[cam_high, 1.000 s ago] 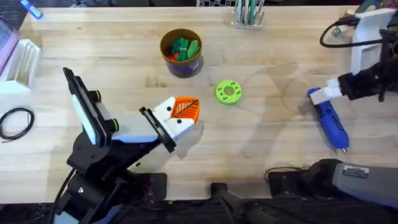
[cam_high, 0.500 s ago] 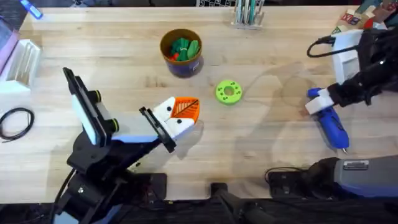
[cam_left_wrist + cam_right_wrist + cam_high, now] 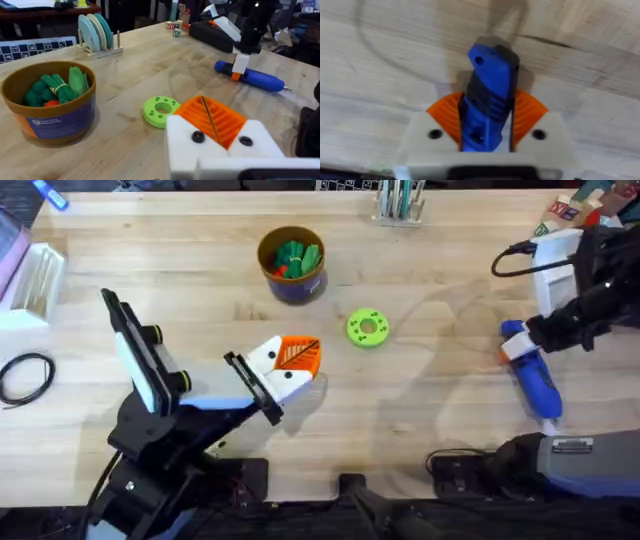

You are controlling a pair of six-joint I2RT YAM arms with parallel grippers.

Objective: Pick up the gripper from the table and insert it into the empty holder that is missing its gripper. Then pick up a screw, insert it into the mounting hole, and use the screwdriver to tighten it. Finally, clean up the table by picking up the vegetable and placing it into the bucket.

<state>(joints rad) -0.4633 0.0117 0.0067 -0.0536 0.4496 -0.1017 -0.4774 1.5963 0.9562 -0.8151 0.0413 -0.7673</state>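
My right gripper (image 3: 522,345) is shut on the rear end of the blue screwdriver (image 3: 533,378), which lies on the table at the right with its bit toward the near edge. In the right wrist view the screwdriver (image 3: 487,92) sits between the orange pads (image 3: 529,107). My left gripper (image 3: 298,355) rests shut near the table's middle, its orange pads pressed together with nothing between them. The bucket (image 3: 291,282) stands at the back and holds a green vegetable (image 3: 290,252). The loose gripper piece, the empty holder and the screw are out of view.
A bright green disc (image 3: 367,327) lies between the bucket and the screwdriver. A plate rack (image 3: 398,202) stands at the far edge. A white box (image 3: 30,280) and a black cable loop (image 3: 25,375) sit at the left, and toy blocks (image 3: 562,210) at the far right.
The right arm's wrist stayed about where it was while keeping hold of the screwdriver's rear end. The screwdriver shifted slightly right. The left arm has not moved.
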